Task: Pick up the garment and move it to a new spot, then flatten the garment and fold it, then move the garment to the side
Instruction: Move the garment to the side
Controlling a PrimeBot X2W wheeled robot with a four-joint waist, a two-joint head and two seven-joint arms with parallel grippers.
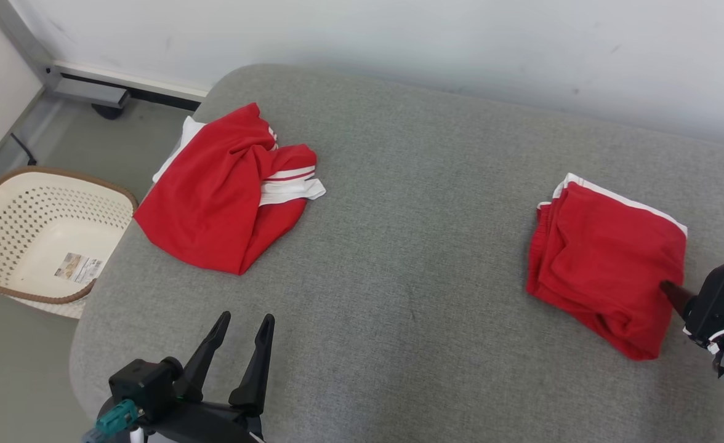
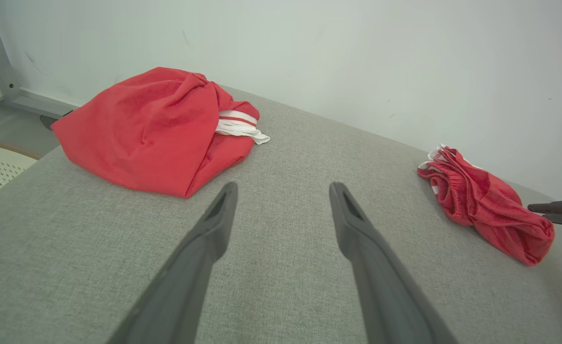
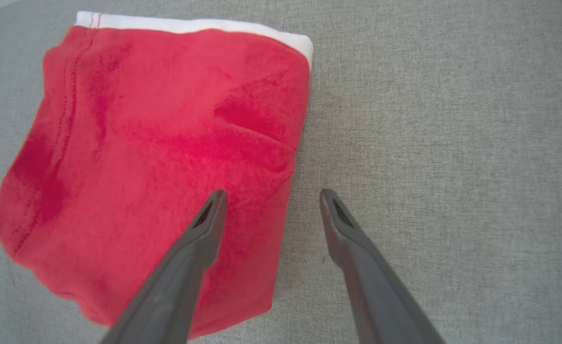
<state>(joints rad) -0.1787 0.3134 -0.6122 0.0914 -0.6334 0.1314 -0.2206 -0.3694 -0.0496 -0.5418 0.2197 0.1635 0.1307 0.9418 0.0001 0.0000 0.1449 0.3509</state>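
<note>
Folded red garment (image 1: 608, 264) lies on the robot's right side of the grey fabric-covered surface (image 1: 411, 246), as a thick, roughly square pad with a white band (image 1: 620, 200) along its far edge. In the right wrist view the folded red garment (image 3: 156, 157) shows a stitched seam down one side and a few soft creases on top. From the left wrist view it (image 2: 489, 210) looks layered, with bunched edges facing the centre of the surface.

The right gripper (image 3: 272, 192) hangs at the garment's edge with its jaws spread wide and nothing between them. One finger is over the red cloth and the other over bare grey fabric. I cannot tell whether either tip touches the cloth. In the head view the right gripper (image 1: 671, 289) shows one dark fingertip at the garment's near right edge.

The left gripper (image 1: 245, 317) is also open and empty, over bare surface near the front edge, well apart from the folded piece.

A crumpled red garment (image 1: 214, 197) with white stripes sits heaped at the far left of the surface. Beside that corner, a cream perforated basket (image 1: 17, 215) stands on the floor (image 1: 122, 141). A white wall (image 1: 460, 37) runs behind.
</note>
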